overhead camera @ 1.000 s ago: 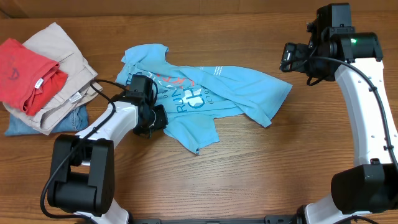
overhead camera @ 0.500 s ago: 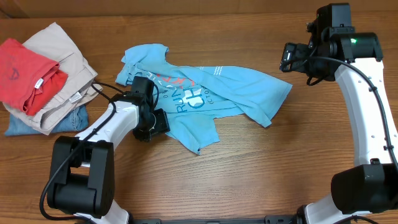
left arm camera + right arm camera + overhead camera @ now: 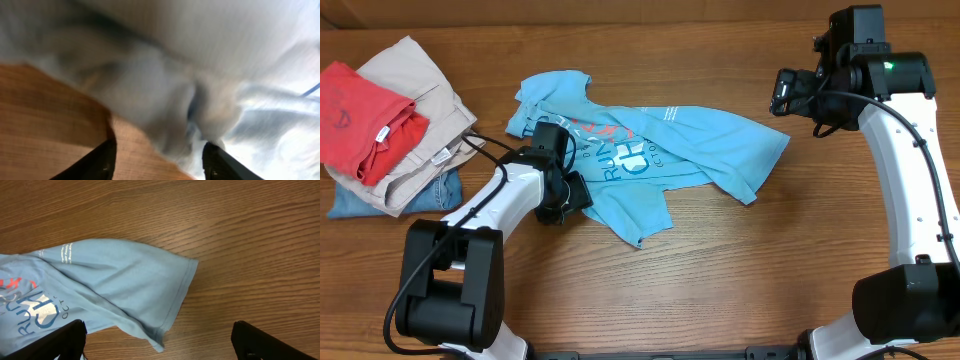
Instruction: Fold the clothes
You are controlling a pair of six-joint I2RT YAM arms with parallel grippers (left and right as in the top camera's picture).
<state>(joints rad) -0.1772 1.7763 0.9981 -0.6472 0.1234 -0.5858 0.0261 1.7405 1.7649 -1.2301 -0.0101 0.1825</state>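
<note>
**T-shirt lies rumpled mid-worktop, both end effectors apart**

The T-shirt (image 3: 650, 150) is light blue. It lies unfolded on the wooden worktop (image 3: 720, 270), around the middle and a little to the left. It is stretched sideways and creased, with the white and red-orange lettering (image 3: 620, 150) facing up. One flap of cloth points toward the near edge.

The left end effector (image 3: 565, 198) sits at the near-left edge of the T-shirt, low over the cloth. In the left wrist view its two dark fingers (image 3: 105, 160) stand apart. A blurred fold of pale blue cloth lies just beyond and between them. Bare wood shows beside the left finger, so the cloth does not look pinched. The blur hides whether the tips touch it.

Farther back, the right end of the T-shirt reaches toward the right arm. The bottom hem (image 3: 172, 285) lies flat on the wood there.

The right end effector (image 3: 785, 92) hovers above the worktop past that end, apart from the cloth. Its fingers are spread wide with nothing between them.

At the far left, well apart from the T-shirt, is a stack of clothes. A red shirt (image 3: 360, 115) lies on beige trousers (image 3: 415, 75), with denim (image 3: 430, 192) at the bottom.
</note>
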